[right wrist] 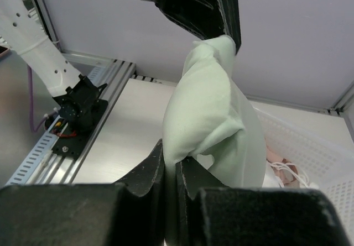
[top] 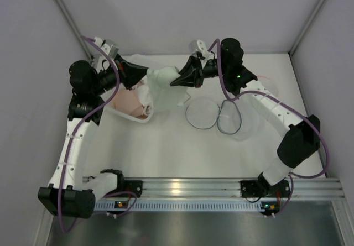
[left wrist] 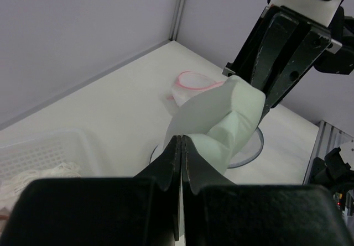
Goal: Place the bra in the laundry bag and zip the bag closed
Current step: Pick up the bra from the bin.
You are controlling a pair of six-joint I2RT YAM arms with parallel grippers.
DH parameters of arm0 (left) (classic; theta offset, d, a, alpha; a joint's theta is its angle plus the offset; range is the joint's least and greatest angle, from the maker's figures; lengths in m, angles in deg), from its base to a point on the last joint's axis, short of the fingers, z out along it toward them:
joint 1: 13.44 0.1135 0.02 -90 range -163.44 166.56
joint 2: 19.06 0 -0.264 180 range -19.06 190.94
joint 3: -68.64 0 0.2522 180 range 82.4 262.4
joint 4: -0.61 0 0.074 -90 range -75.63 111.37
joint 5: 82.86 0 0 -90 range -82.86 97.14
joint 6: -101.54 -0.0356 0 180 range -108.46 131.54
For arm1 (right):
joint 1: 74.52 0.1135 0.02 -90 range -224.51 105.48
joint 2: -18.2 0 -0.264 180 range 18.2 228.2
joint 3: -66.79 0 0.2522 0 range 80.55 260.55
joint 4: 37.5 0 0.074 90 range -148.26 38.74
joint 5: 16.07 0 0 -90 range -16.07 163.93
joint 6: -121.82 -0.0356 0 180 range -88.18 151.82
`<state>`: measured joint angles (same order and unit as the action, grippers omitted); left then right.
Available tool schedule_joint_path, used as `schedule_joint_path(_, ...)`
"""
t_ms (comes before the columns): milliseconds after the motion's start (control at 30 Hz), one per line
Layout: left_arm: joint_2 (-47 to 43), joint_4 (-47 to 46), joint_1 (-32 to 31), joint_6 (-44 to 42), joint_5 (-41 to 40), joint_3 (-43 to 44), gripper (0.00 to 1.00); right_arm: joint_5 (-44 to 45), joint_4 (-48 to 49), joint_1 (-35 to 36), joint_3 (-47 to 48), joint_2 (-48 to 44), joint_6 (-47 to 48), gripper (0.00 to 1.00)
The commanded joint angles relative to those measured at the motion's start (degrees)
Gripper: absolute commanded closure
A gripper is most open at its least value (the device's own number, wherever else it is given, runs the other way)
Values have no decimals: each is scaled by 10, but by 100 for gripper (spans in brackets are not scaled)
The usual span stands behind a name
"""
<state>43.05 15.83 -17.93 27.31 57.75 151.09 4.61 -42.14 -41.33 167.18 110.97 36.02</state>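
I see the soft, puffy, pale green bra point(top: 161, 85) held up in the air, next to the white basket point(top: 134, 118) with little holes. My left gripper point(left wrist: 181, 142) pinches one end and my right gripper point(right wrist: 171, 163) pinches the other. The round, see-through laundry bag point(top: 214, 116) lies flat nearby.

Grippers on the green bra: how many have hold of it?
2. The left gripper is shut on one end of the bra, nearer the basket; the right gripper is shut on the opposite end. The bra hangs between them above the table.
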Motion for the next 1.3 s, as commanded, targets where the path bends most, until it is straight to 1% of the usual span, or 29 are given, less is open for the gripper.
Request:
schedule_joint_path(0, -21, -49, -1, 22, -29, 9, 100, 17, 7, -2, 21, 14, -3, 93)
schedule_joint_path(100, -17, -48, -2, 32, -34, 8, 100, 30, -2, -2, 28, 21, -7, 90)
schedule_joint_path(267, -10, -51, -2, 45, -39, 12, 100, 43, 5, -2, 23, 23, -13, 91)
schedule_joint_path(367, -6, -51, -2, 46, -35, 15, 100, 45, 39, -2, 14, 22, -35, 93)
schedule_joint_path(400, -6, -41, -2, 47, -55, 21, 100, 52, 54, -2, 0, 19, -39, 94)
schedule_joint_path(433, -5, -22, -2, 54, -79, 28, 98, 61, 78, -2, -7, 15, -39, 95)
schedule_joint_path(467, -1, 45, -2, 65, -110, 41, 88, 66, 79, -2, -11, 8, -35, 96)
schedule_joint_path(500, 16, 79, -1, 78, -153, 80, 77, 70, 69, -2, -12, 7, -23, 97)
schedule_joint_path(533, 27, 107, -1, 101, -157, 100, 58, 74, 42, -1, -9, 6, -9, 97)
schedule_joint_path(567, 35, 124, -1, 118, -150, 115, 49, 82, 25, -2, -5, 5, 17, 98)
schedule_joint_path(600, 44, 119, -1, 143, -141, 119, 40, 85, 13, -1, 1, 5, 27, 98)
schedule_joint_path(633, 43, 103, -1, 195, -120, 115, 31, 88, 7, -2, 2, 6, 33, 98)
schedule_joint_path(667, 43, 84, -1, 217, -110, 108, 16, 89, 2, -1, 3, 7, 40, 98)
schedule_joint_path(700, 42, 76, -1, 231, -109, 102, 6, 91, 3, -1, 3, 7, 40, 98)
schedule_joint_path(767, 40, 91, -1, 241, -146, 104, 3, 91, 4, -1, 3, 7, 41, 98)
schedule_joint_path(833, 42, 133, -1, 247, -177, 116, 1, 91, 3, 0, 3, 7, 44, 98)
schedule_joint_path(933, 50, 144, -1, 277, -186, 107, 2, 91, 2, 1, 5, 7, 47, 98)
schedule_joint_path(1067, 62, 139, -2, 306, -193, 89, 5, 86, 2, 3, 6, 7, 48, 99)
schedule_joint_path(1167, 75, 128, -2, 325, -180, 87, 8, 82, 3, 5, 6, 7, 48, 99)
schedule_joint_path(1200, 80, 104, -2, 333, -167, 83, 9, 81, 3, 6, 6, 7, 49, 99)
schedule_joint_path(1267, 90, 94, -2, 355, -151, 86, 14, 84, 2, 7, 6, 6, 50, 99)
